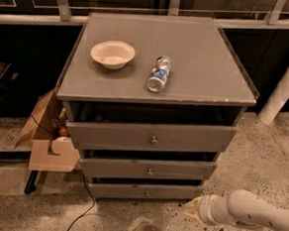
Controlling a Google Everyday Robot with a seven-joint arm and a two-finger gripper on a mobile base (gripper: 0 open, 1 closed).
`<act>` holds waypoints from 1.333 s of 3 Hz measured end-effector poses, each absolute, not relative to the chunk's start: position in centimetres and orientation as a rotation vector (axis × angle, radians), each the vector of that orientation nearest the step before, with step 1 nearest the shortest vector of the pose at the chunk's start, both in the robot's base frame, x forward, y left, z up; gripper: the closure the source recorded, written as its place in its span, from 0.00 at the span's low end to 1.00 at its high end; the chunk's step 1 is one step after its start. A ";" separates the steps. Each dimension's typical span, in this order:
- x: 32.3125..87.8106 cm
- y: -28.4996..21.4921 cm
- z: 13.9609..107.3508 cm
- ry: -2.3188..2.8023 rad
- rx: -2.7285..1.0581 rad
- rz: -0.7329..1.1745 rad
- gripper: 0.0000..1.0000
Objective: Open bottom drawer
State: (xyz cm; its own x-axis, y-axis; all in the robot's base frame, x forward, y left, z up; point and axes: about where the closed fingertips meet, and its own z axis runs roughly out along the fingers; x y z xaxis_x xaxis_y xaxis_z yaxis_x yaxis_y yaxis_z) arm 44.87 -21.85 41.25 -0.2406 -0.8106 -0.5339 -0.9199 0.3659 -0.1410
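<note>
High frontal view, gripper [193,209] lower right

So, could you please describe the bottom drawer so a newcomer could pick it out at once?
Find the grey cabinet with a bowl and bottle on top; three drawer fronts stack down its face. The bottom drawer is the lowest, nearest the floor, with the claw near its right end. It has the slimmest, shortest front of the three.

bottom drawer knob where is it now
The small round metal knob sits centred on the slim grey bottom drawer, lowest of three; the pale gripper is lower right in the camera view, beside the drawer's right end.
</note>
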 end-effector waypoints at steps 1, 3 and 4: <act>46.3 -23.0 36.6 2.094 -1.497 0.214 1.00; 48.2 -24.0 29.0 2.101 -1.459 0.227 0.58; 48.5 -23.9 26.7 2.100 -1.456 0.252 0.35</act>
State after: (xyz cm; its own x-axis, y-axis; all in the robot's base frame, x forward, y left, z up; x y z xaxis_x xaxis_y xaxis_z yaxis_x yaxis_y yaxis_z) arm 48.46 -23.88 26.74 -0.2484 -0.8003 -0.5457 -0.9065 0.3906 -0.1601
